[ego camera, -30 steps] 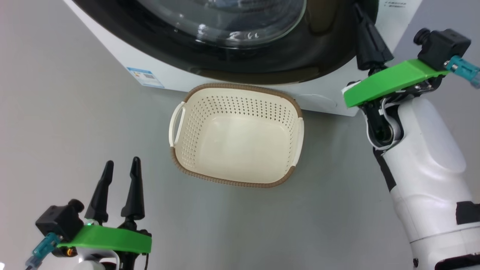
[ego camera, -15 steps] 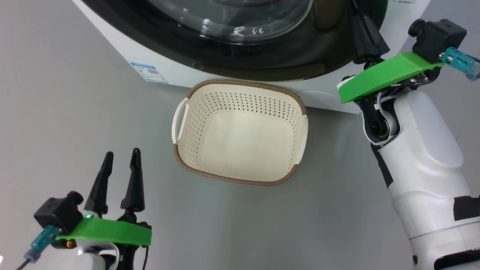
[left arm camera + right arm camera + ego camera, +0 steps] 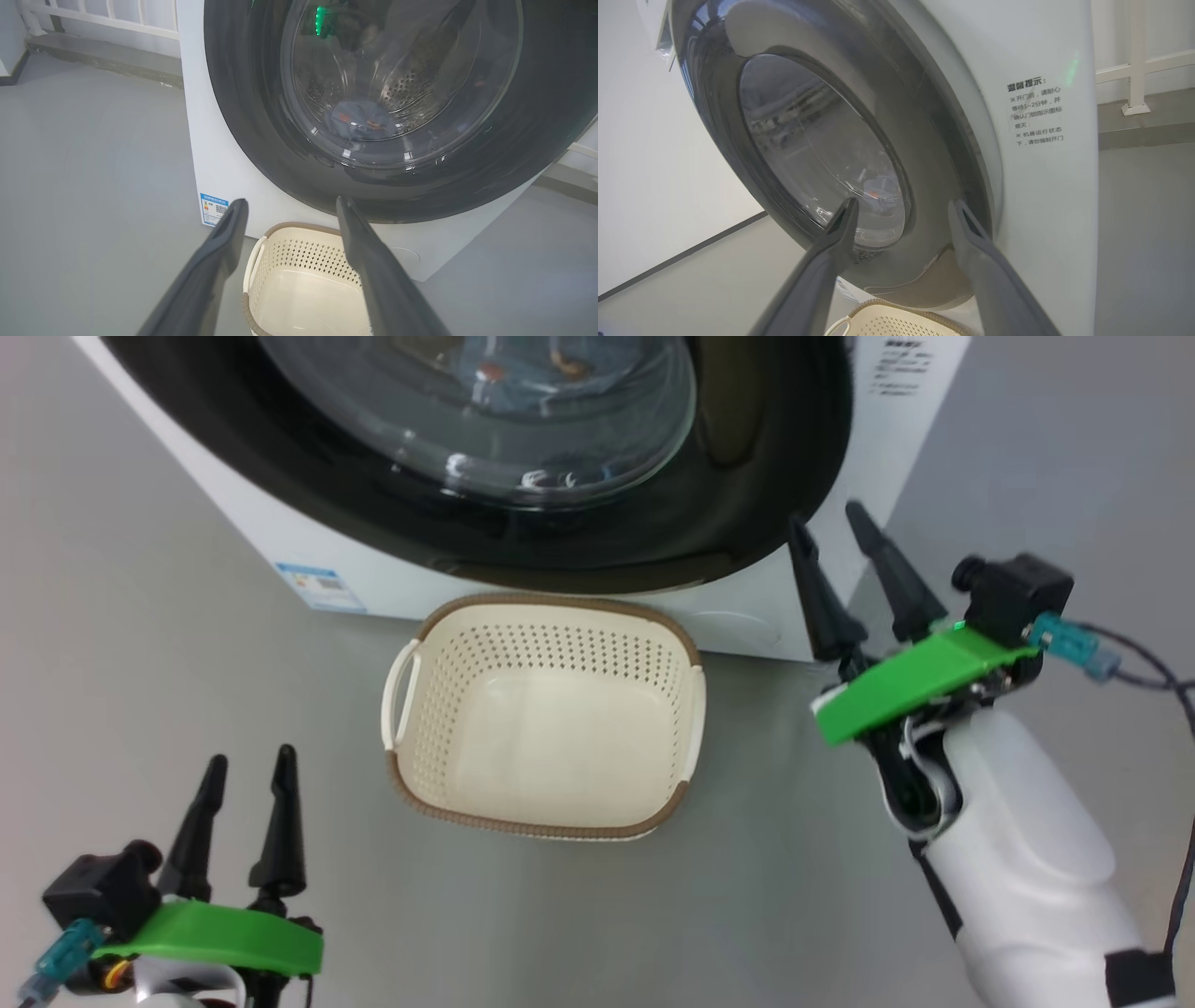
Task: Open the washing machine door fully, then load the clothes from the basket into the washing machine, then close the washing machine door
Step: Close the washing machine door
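A: Where are the clothes [image 3: 357, 122] lying?
B: They are lying inside the drum, showing through the glass of the washing machine door [image 3: 560, 537]. The basket [image 3: 551, 604] is standing empty on the floor, at 6 o'clock from the door, just beside the washing machine [image 3: 896, 448].
A: And the claws?
B: The right claw [image 3: 826, 518] is hanging released, fingers spread, at 4 o'clock of the black rim, holding nothing. The left claw [image 3: 250, 756] is also resting released, at 8 o'clock from the basket.
A: What is threatening to go wrong?
B: The door is looking closed, but whether the latch is catching cannot be told. If not, it may be swinging open again. Also a spread finger, being so near the rim, may be hooking it.
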